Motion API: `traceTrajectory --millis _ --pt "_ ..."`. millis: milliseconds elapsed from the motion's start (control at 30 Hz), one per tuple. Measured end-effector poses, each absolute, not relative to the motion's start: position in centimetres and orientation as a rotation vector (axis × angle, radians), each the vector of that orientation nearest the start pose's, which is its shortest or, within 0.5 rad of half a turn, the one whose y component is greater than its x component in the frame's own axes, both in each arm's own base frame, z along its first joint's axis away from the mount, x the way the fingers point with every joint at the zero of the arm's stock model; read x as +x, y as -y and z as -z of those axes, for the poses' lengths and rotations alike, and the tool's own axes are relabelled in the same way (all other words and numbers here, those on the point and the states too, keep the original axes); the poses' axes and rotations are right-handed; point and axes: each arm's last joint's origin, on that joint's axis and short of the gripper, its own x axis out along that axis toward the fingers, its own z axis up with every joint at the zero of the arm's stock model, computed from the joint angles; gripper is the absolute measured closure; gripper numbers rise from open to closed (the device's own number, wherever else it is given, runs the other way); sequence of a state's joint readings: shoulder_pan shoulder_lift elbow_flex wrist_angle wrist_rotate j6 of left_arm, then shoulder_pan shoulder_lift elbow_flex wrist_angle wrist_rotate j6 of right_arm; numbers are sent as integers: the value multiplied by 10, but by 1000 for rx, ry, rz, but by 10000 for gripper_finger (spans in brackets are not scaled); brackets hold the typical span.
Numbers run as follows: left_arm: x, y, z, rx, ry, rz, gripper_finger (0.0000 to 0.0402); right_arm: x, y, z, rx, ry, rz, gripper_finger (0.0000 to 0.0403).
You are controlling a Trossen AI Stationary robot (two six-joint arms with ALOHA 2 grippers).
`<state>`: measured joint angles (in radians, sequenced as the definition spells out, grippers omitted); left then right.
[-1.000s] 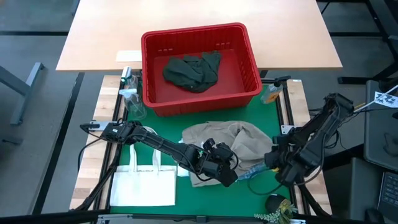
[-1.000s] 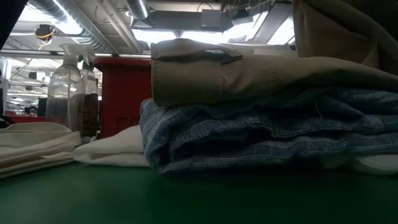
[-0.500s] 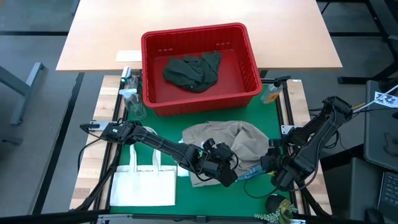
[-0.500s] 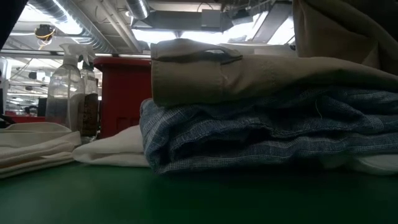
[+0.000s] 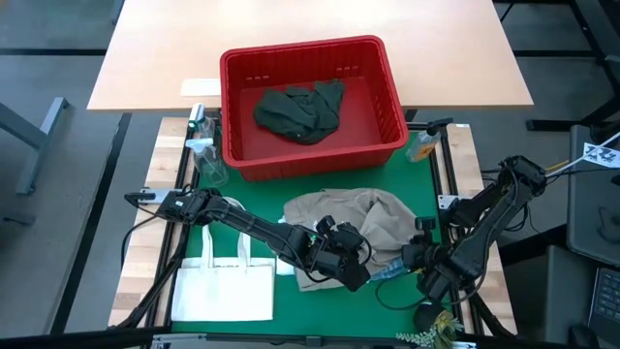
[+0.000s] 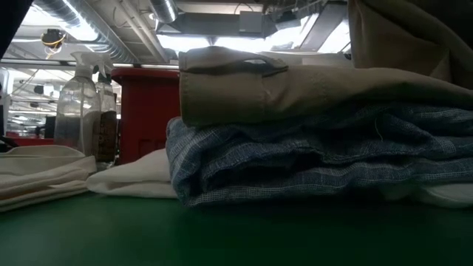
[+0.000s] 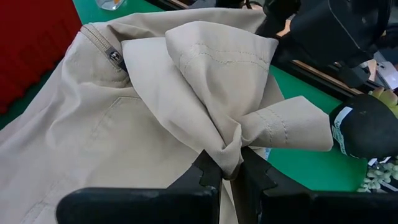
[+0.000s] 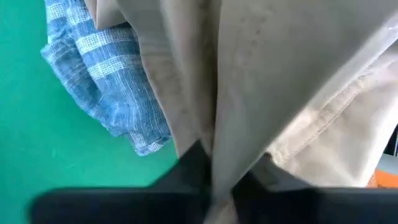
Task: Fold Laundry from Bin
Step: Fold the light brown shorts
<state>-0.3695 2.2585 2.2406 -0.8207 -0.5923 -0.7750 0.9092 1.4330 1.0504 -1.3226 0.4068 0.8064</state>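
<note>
Green matting covered the tabletop (image 5: 262, 199). Soft, creased beige cloth (image 5: 363, 218) lay bunched, its folds pinched by both the left fingers (image 7: 214, 175) and right fingers (image 8: 193, 163).

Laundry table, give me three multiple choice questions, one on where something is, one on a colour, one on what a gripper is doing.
1. Where does the dark green garment lie?
A. in the red bin
B. on the white tote bag
C. on the green mat

2. What colour is the cloth under the beige garment?
A. maroon
B. blue-and-white
C. black

3. What is the left gripper doing?
A. hanging open
B. pinching the beige garment
C. holding a spray bottle

Answers: 1 A, the high view shows it inside the basket. 2 B, the low view shows the stack. 3 B, beige cloth bunches between its shut fingers.
</note>
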Motion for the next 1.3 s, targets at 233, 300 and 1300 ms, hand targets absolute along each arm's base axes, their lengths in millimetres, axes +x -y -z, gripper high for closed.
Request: traceTrajectory --millis 233,300,1300 --pt "467 166 -295 -351 -605 -468 388 135 -155 -245 -439 -1413 314 378" --pt "467 169 -296 -358 -599 -463 388 134 -152 -253 -454 -1412 349 383" --pt "440 233 -317 -465 -532 -345 389 228 -87 -365 -519 -770 166 401"
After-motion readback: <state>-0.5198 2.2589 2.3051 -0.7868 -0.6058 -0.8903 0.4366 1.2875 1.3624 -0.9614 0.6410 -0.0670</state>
